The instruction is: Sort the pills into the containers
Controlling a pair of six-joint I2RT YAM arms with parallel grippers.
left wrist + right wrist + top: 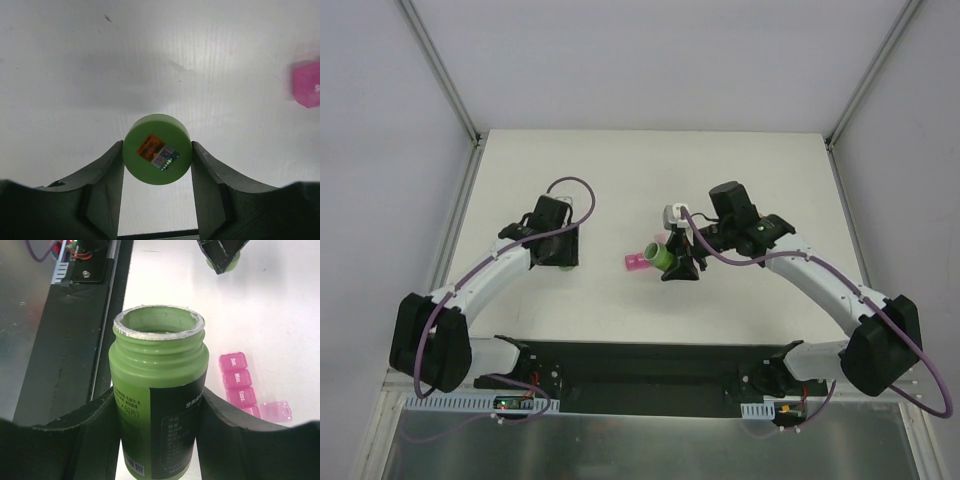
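Right wrist: the right claw (157, 412) pinches the uncapped green pill bottle (159, 365); overtipping could scatter pills past the pink organiser (239, 382) beside it.

Pink containers (235, 377) partly behind right tool (157, 394)

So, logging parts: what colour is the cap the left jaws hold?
Green cap, orange-and-blue sticker on it; left wrist view shows it best.

Top camera overhead, facing down — 2 wrist cameras close; all share containers (636, 263).
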